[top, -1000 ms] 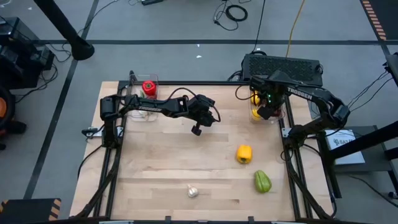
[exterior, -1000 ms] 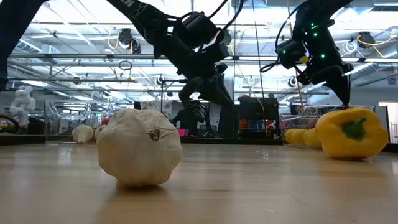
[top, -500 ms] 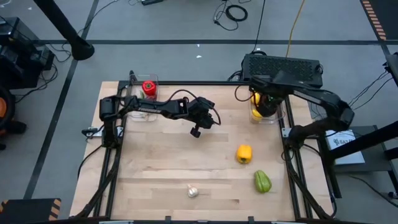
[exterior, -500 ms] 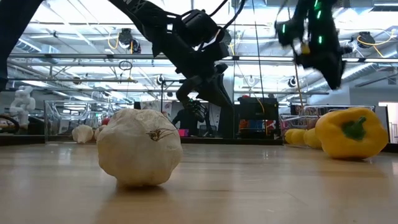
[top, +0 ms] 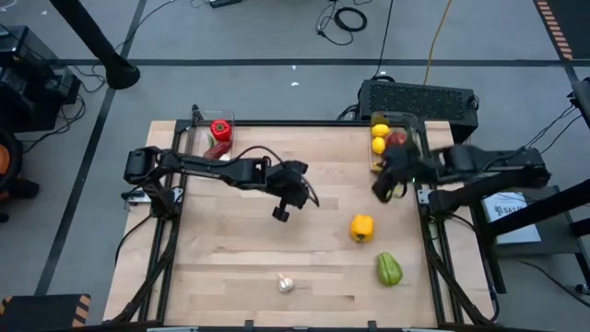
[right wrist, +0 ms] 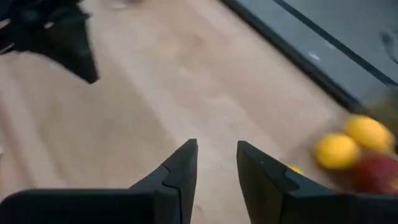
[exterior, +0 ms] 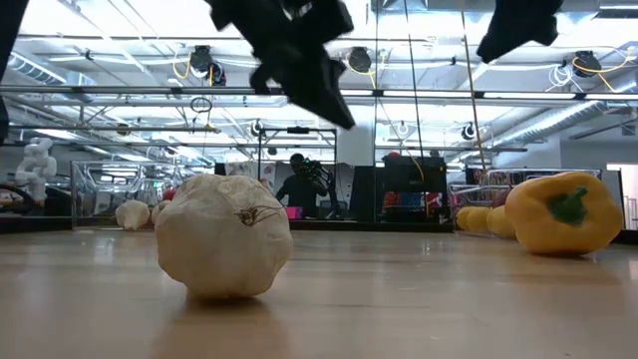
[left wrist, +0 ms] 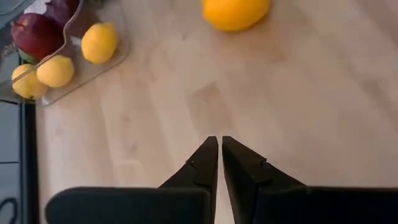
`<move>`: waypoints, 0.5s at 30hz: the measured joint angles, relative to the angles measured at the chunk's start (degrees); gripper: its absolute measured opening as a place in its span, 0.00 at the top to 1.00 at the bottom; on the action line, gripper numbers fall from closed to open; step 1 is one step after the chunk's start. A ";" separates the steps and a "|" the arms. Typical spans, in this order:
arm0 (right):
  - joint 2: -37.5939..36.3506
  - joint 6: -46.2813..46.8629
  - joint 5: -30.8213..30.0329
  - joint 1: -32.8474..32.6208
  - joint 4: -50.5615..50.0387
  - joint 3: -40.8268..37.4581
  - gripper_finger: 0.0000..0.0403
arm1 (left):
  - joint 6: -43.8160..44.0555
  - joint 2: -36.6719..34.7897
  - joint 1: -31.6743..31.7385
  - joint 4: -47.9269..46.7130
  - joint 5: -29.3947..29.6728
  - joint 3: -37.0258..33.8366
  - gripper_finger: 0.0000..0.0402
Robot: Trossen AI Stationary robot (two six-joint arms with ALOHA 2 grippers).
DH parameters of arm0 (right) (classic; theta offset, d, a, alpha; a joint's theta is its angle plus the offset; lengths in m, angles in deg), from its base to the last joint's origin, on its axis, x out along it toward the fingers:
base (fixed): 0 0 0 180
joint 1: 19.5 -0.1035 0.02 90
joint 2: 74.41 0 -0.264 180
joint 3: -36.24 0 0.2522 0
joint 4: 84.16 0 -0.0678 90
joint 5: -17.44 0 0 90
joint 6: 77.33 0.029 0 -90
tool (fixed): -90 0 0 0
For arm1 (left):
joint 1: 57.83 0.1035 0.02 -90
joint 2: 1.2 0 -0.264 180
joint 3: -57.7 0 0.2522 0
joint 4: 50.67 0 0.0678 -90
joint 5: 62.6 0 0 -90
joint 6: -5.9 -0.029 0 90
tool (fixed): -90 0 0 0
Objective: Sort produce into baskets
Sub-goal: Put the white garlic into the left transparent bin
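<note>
Desk [top: 240,249] of pale wood, carrying everything. Right basket [top: 412,138] at the far right corner, holding lemons [top: 379,138] and a red piece; left basket [top: 198,129] at the far left corner, with a red pepper [top: 220,130] inside. Left tool [top: 281,213] above the desk's middle, fingers [left wrist: 208,168] pressed together, empty. Right tool [top: 383,192] just off the right basket's near end, fingers [right wrist: 181,168] narrowly apart, holding nothing. Yellow pepper [top: 361,228] and green pepper [top: 389,269] toward the right edge; garlic [top: 286,284] by the near edge.
</note>
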 joint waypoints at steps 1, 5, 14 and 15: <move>-0.05 -0.41 -0.10 -2.01 2.86 -1.71 0.74 | 1.69 -0.64 -1.00 -0.93 0.52 0.02 0.92; 1.63 -4.06 0.27 -8.98 15.17 -8.59 0.74 | 9.65 -2.35 -4.82 -8.05 2.98 0.02 0.92; 11.72 -7.82 6.81 -18.95 35.96 -16.38 0.74 | 34.36 -2.91 -15.87 -19.65 5.68 -1.03 0.92; 13.09 -7.20 7.65 -19.77 37.31 -16.38 0.74 | 36.32 -2.91 -17.77 -19.88 6.35 -1.57 0.92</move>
